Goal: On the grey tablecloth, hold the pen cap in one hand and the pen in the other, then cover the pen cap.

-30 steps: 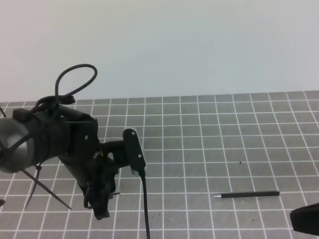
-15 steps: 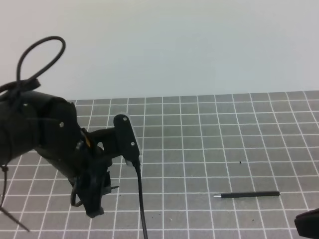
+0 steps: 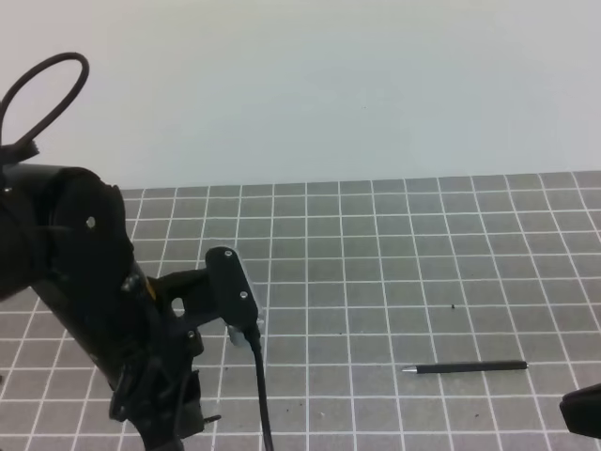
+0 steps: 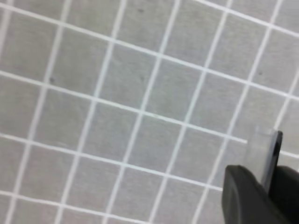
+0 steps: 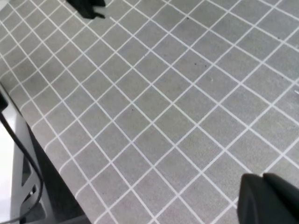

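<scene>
So over the last second the left arm [image 3: 103, 319] has slid down and toward the lower left corner of the overhead view. It was sitting mid-left before, and now its tip is nearly cut off by the bottom edge. The left gripper [image 3: 164, 423] is a dark lump down there; I honestly can't tell from overhead if its fingers are open, closed or gripping anything. Its own wrist view shows dark finger [image 4: 250, 198] tips with a clear pen cap between them in the lower right corner over bare grey tablecloth [image 4: 117, 93].

The pen [image 3: 465, 367] hasn't budged. It lies flat on the cloth in the lower right of the overhead view, silver tip pointing left, nothing touching it. The right gripper [image 3: 582, 413] is just a black corner poking in at the bottom right, about as high in the frame as it was, near the pen but apart from it. Finger state: can't tell either.

The pen cap I can find in the left wrist view. It looks to be held between the left gripper's fingers.

My read: still early, the pen hasn't been picked up, and capping is a long way off.
</scene>
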`<state>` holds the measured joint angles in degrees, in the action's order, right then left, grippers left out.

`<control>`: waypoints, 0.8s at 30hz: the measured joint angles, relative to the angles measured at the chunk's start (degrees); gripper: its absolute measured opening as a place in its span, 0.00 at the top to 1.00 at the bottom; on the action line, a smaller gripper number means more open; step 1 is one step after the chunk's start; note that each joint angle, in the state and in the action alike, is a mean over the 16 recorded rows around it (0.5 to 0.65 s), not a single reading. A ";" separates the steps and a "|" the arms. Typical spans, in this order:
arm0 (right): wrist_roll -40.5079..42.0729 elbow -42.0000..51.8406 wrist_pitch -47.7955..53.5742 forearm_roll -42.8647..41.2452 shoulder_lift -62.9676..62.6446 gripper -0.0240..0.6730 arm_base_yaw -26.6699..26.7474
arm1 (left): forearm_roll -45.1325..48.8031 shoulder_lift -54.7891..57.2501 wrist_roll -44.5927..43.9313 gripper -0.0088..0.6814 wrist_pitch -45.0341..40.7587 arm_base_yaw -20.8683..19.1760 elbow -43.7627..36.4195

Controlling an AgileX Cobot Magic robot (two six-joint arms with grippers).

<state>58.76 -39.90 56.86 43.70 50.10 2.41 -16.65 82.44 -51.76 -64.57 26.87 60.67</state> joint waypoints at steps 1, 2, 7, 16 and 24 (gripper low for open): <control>-0.03 0.00 0.04 -0.11 0.00 0.97 0.00 | -0.33 -0.02 0.40 0.88 -0.66 0.00 0.00; -0.06 0.00 0.07 -0.21 0.00 0.97 0.00 | -0.64 -0.04 0.79 0.88 -1.23 0.00 0.00; -0.23 0.00 0.28 -0.41 0.00 0.97 0.00 | -1.67 -0.09 2.47 0.88 -2.74 0.00 -0.02; -0.37 0.00 0.49 -1.34 0.00 0.97 0.00 | -2.79 -1.58 3.00 0.89 -2.97 -0.01 -0.05; -0.91 0.00 0.51 -2.14 0.00 0.97 0.00 | -3.64 -6.25 3.02 0.89 -2.23 -0.01 -0.37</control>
<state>57.85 -39.90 57.38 41.56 50.10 2.41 -20.29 76.19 -48.73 -66.80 26.86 60.29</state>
